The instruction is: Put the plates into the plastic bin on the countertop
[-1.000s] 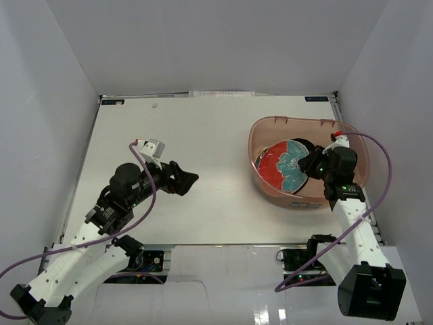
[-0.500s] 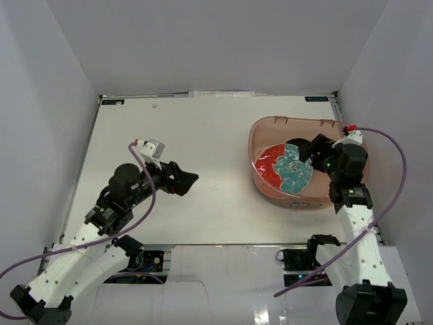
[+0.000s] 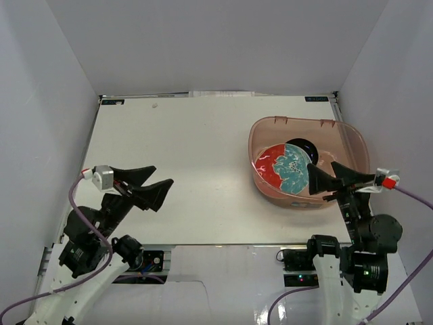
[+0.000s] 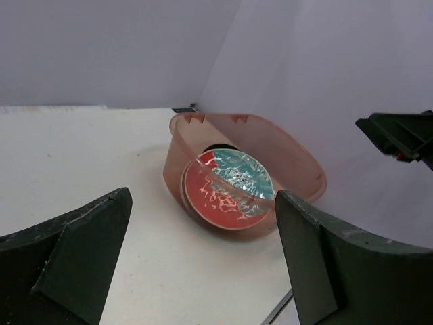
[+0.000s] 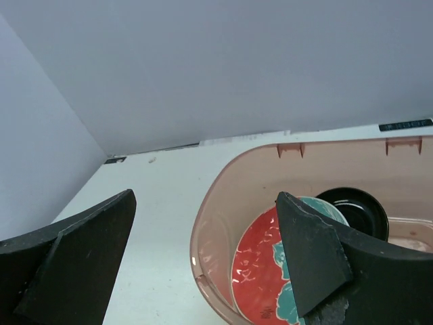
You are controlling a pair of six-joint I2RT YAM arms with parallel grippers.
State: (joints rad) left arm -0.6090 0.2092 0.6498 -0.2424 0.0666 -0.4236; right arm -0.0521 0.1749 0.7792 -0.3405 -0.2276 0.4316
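L gripper (image 3: 163, 175): jaws spread wide, nothing in them. It hangs over the near-left worktop (image 3: 196, 142), well apart from the bin (image 3: 298, 120), pointing toward it.
R gripper (image 3: 321, 166): also released, jaws wide, empty. In top view its tips overlap the bin's near rim. R wrist view looks down into the bin between the fingers, so it's raised above it, not touching the plates.
Bin sits on the right side of the worktop, near the right wall.
2 plates visible, both in the bin:
- red/teal plate (image 3: 284, 169): tilted, leaning back toward the far side, face up toward the near-left
- black plate (image 3: 303, 145): just behind it, low in the bin, partly hidden. Can't tell if flat.
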